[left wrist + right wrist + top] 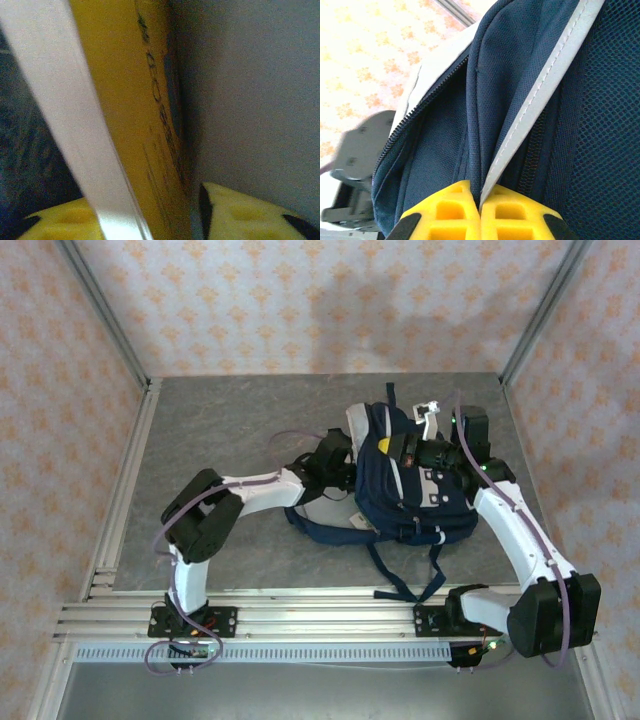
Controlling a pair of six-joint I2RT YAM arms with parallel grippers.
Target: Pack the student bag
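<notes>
I find the right gripper (480, 212) clamped on the student bag (390, 502) at 1 o'clock; left gripper (145, 220) straddles a yellow book (130, 100) inside, hold uncertain. Packing unfinished.

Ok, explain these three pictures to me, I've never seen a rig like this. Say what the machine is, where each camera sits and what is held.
The machine is two robot arms, the left arm and the right arm, bolted at the near edge of a grey table. The wide picture comes from a camera above and behind them; the other two from a camera on each wrist. A navy student bag lies on the table. The right pincer is shut on the bag's light stripe. The left pincer has its fingers apart either side of a flat yellow item with a white edge, apparently not squeezing it.
</notes>
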